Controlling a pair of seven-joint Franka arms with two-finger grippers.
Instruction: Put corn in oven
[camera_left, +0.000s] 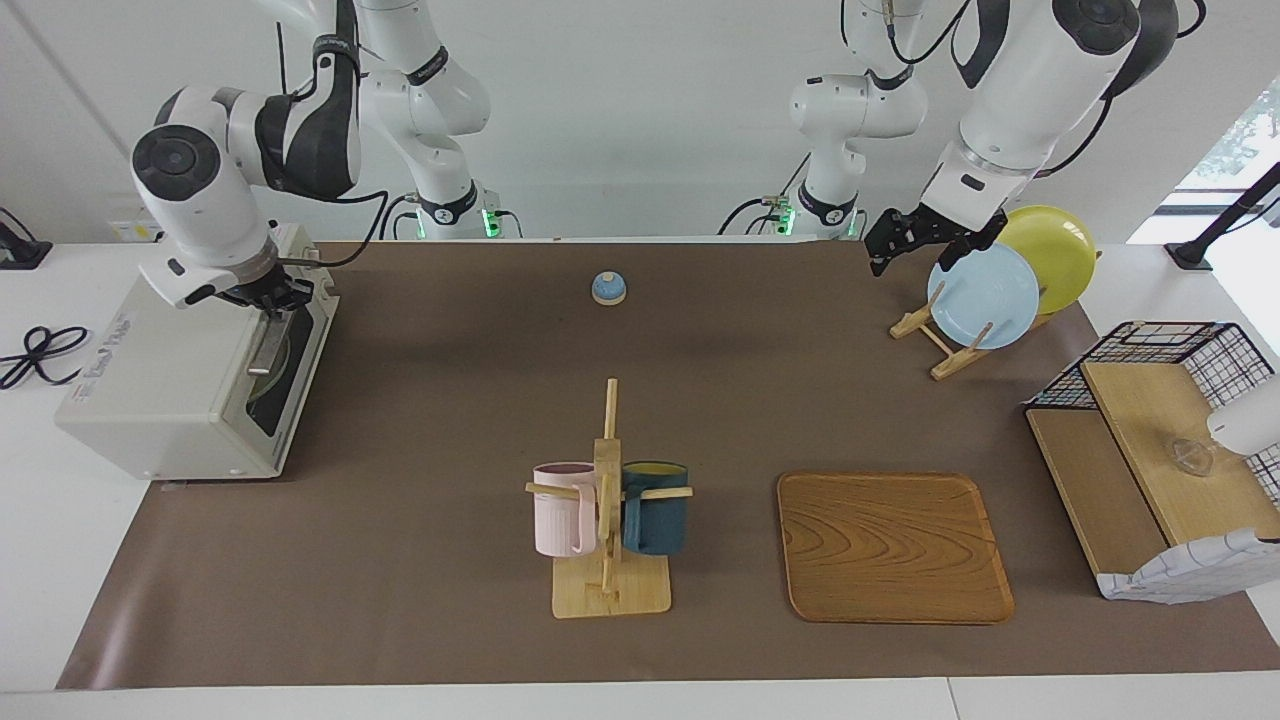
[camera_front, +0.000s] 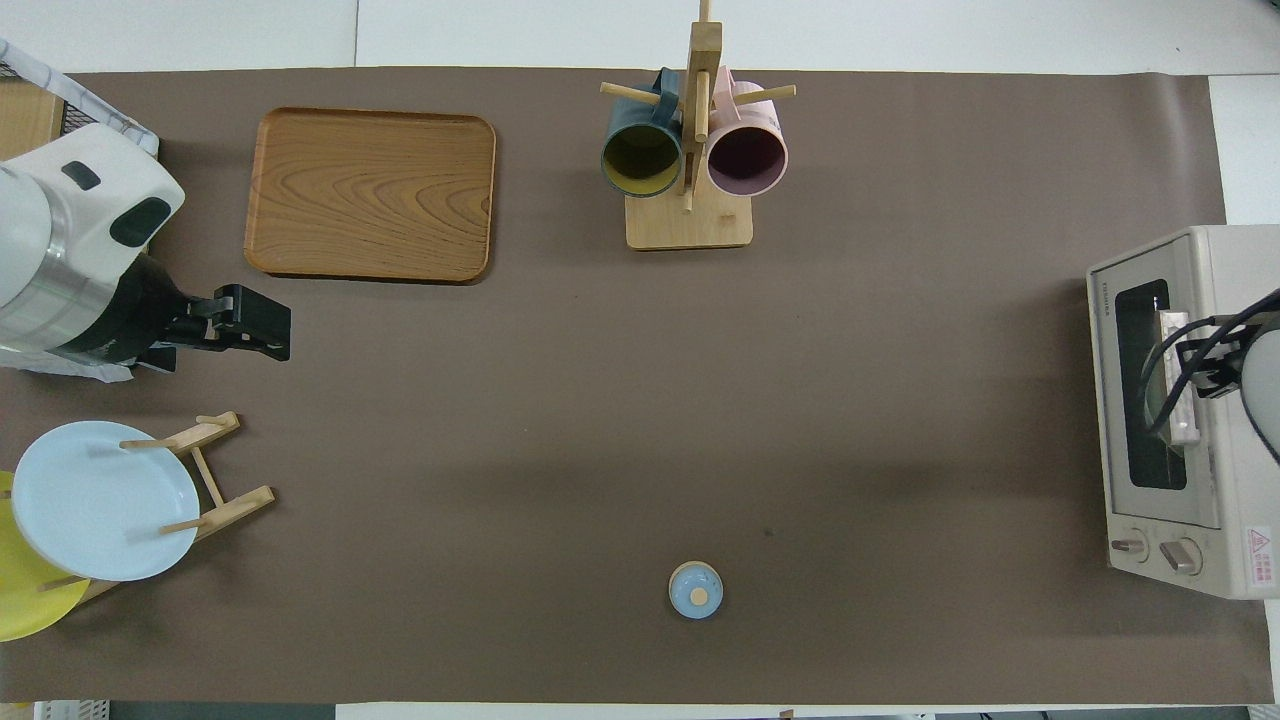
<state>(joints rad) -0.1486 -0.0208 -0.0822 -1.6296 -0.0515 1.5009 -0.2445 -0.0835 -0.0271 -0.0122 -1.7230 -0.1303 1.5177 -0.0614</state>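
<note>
The off-white oven (camera_left: 160, 390) stands at the right arm's end of the table, also seen in the overhead view as the oven (camera_front: 1240, 500). Its dark glass door (camera_left: 278, 385) is closed upright. The corn is hidden. My right gripper (camera_left: 268, 300) sits at the door's top edge, just above the bar handle (camera_front: 1175, 385); whether it touches the handle I cannot tell. In the overhead view the right gripper (camera_front: 1205, 355) lies over the oven's front. My left gripper (camera_left: 893, 243) waits open and empty in the air beside the plate rack, shown from above as the left gripper (camera_front: 255, 325).
A wooden mug rack (camera_left: 608, 500) with a pink and a dark blue mug stands mid-table. A wooden tray (camera_left: 893, 547) lies beside it. A plate rack holds a blue plate (camera_left: 983, 296) and a yellow plate (camera_left: 1055, 250). A small blue knob (camera_left: 609, 288) sits near the robots. A wire shelf (camera_left: 1150, 450) is at the left arm's end.
</note>
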